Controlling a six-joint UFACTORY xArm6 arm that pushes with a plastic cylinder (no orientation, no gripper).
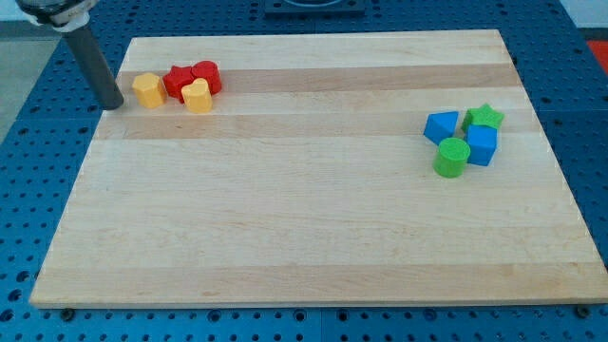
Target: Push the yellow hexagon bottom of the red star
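The yellow hexagon lies near the board's top left. The red star sits just to its right, touching or nearly touching it. A second red block, rounded in shape, sits right of the star. A yellow heart-like block lies just below the two red blocks. My tip rests at the board's left edge, a short way left of the yellow hexagon and apart from it.
A cluster sits at the right: a blue triangle-like block, a green star, a blue cube-like block and a green cylinder. The wooden board lies on a blue perforated table.
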